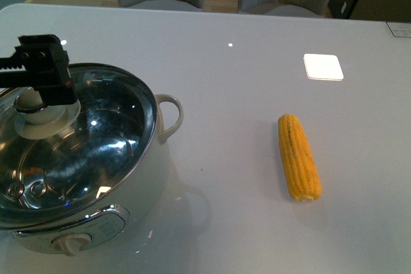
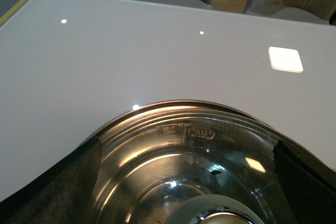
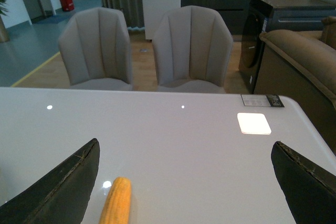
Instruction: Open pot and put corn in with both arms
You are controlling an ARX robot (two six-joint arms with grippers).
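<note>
The yellow-orange husked ear of corn (image 1: 298,157) lies flat on the glossy white table (image 1: 225,94), well to the right of the large round white cooking pot (image 1: 148,178). Its long axis runs almost straight away from the robot, with the tapered tip at the far end leaning slightly left and the blunt end nearer. The pot's domed glass lid (image 1: 96,139) is on, and the blocky black left gripper (image 1: 45,91) sits over the lid's beige knob (image 1: 38,119). Only the left wrist view shows its dark fingers (image 2: 58,187) spread wide with the knob low between them. Only the right wrist view shows the right gripper (image 3: 186,148), its fingers wide apart with nothing between them, hanging above the table with the corn's end near one finger. That view also shows two grey upholstered chairs (image 3: 191,45) beyond the far edge.
</note>
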